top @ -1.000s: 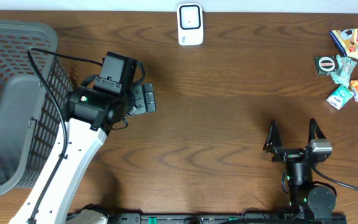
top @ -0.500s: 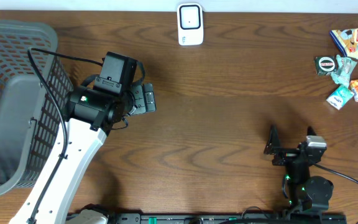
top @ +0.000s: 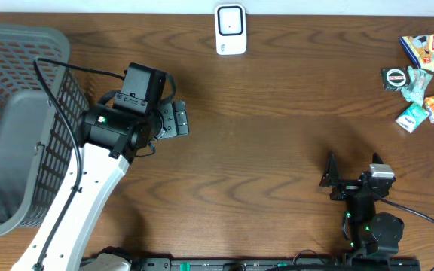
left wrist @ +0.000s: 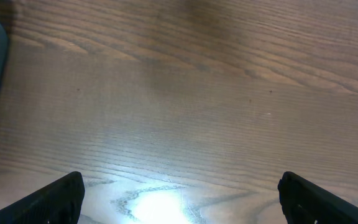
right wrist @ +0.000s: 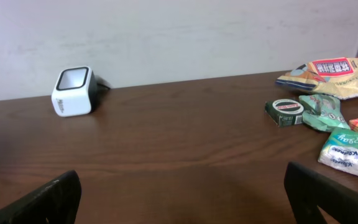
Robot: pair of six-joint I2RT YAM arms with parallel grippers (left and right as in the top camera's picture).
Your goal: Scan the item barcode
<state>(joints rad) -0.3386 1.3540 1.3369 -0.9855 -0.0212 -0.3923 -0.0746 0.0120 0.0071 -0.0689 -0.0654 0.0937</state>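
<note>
Lying at the far right of the table (top: 277, 150), the packets (top: 416, 81) to be scanned are seen well apart from both grippers. The white scanner (top: 230, 28) is set at the far edge, near the middle. The right gripper (top: 353, 159) is held spread wide and empty at the near right. The left gripper (top: 175, 120) is likewise spread over bare wood, near the grey basket (top: 21, 45).

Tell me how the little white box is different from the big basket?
The white scanner is small and solid; the gray basket is big and full of holes. The scanner sits at the far edge of the table; the basket is at the left side. Both have rounded corners.
</note>
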